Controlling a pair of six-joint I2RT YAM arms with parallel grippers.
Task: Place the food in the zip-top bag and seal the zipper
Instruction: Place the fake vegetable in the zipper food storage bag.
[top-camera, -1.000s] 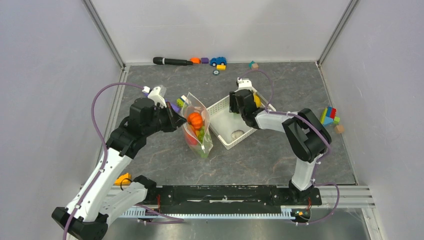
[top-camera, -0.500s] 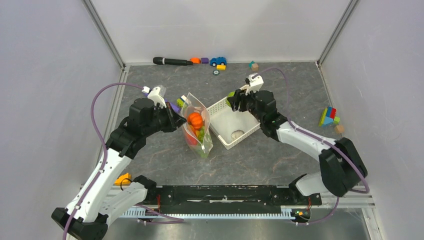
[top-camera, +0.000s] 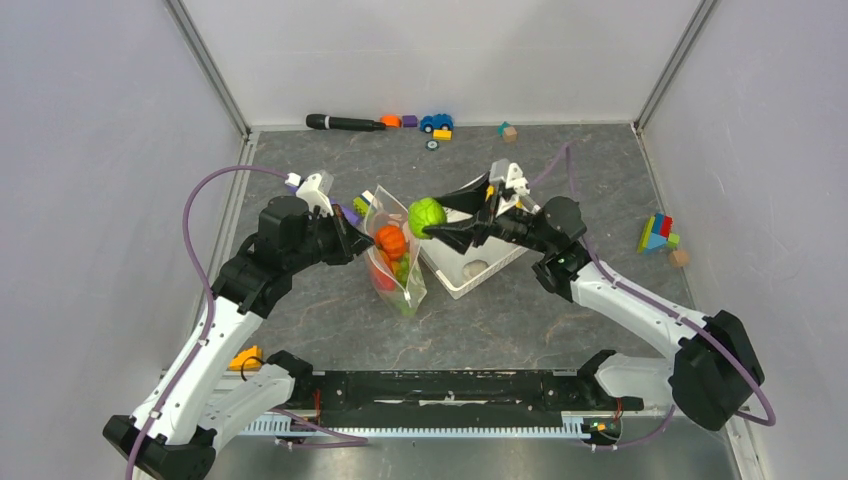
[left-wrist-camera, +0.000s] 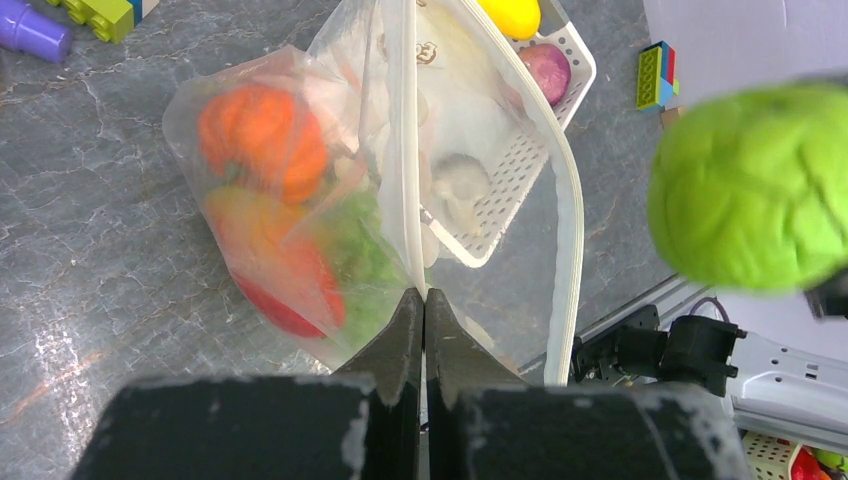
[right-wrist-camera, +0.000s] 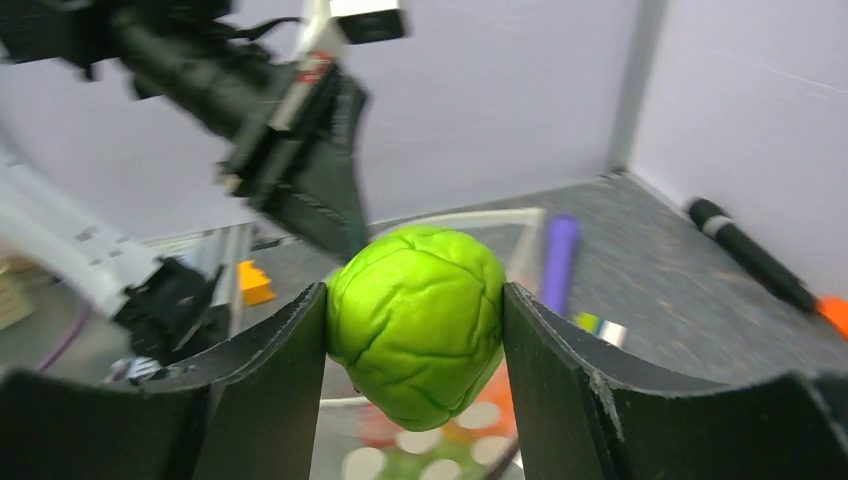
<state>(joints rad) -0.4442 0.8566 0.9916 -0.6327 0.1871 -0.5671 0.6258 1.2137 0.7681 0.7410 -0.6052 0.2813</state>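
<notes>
The zip-top bag (top-camera: 403, 288) stands upright on the table with its mouth open. It holds an orange pumpkin (top-camera: 390, 238) and other red and green food. My left gripper (top-camera: 353, 240) is shut on the bag's mouth edge (left-wrist-camera: 400, 180), pinching it at the fingertips (left-wrist-camera: 408, 310). The other side of the zipper (left-wrist-camera: 570, 200) bows outward. My right gripper (top-camera: 432, 228) is shut on a wrinkled green fruit (top-camera: 427, 216), held in the air just right of the bag's mouth. In the right wrist view the green fruit (right-wrist-camera: 416, 322) fills the jaws above the dotted bag (right-wrist-camera: 440, 450).
A white lattice basket (top-camera: 452, 283) stands right of the bag, holding a yellow mango (left-wrist-camera: 510, 15) and a purple onion (left-wrist-camera: 546, 72). A black microphone (top-camera: 345, 123) and a toy car (top-camera: 436, 122) lie by the back wall. Coloured blocks (top-camera: 657, 232) sit at the right.
My right gripper has risen out of the basket with the green fruit and swung left to beside the bag's mouth. The left gripper and the bag have stayed still.
</notes>
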